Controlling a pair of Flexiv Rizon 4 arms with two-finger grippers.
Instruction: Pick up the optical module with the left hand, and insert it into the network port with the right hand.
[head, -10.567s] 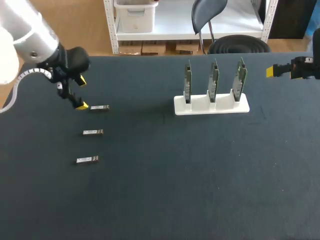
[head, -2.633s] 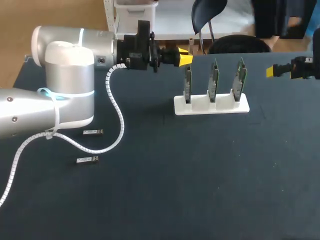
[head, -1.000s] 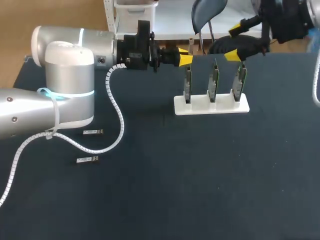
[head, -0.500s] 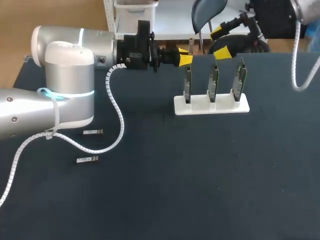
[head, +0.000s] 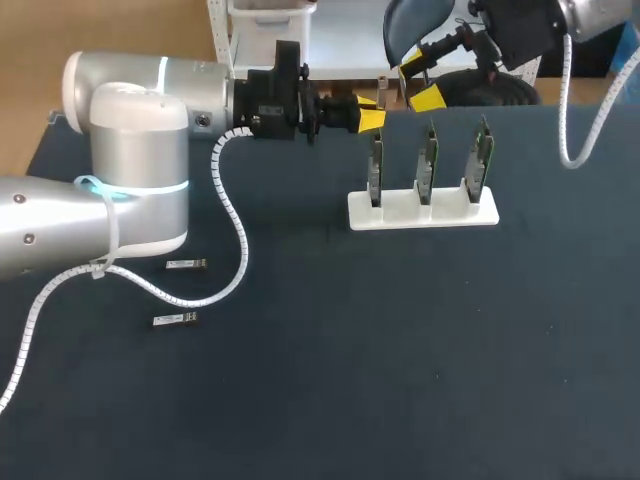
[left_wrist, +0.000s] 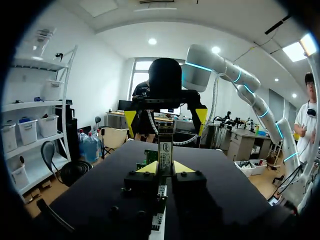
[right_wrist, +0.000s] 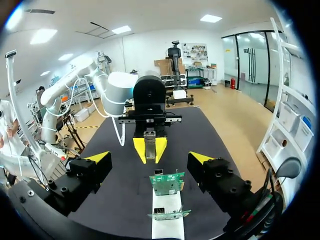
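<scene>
Handover hazard: left gripper pinches optical module above far tabletop edge, over leftmost of network port cards. Right gripper spread wide, facing it. Skewed pinch or early release likely drops module.

Optical module: three. Circuit board: three. White stand: one.

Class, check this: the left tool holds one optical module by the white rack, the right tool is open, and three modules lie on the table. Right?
The head view shows two modules on the table, not three. The left tool does hold an optical module by the white rack, and the right tool is open.
</scene>
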